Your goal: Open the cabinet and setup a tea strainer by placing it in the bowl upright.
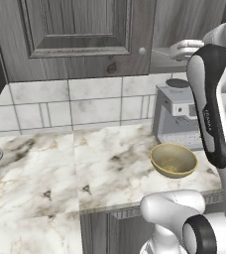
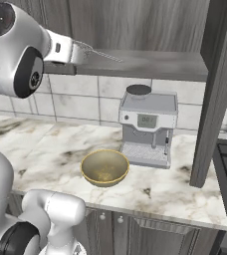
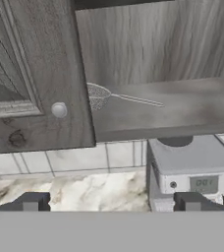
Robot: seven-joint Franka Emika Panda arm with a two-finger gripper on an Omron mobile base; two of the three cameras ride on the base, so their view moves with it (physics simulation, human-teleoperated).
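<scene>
Hovering with gripper (image 3: 111, 203) fingers spread wide and empty, facing the tea strainer (image 3: 98, 95) lying on the open cabinet (image 3: 182, 106) shelf. Probably risking shoving it behind the closed door.

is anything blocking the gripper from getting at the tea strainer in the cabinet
Nothing visible does. The right cabinet door is swung open, and the tea strainer lies exposed on the shelf, partly tucked behind the closed left door's edge. The open gripper faces it across bare space.
</scene>
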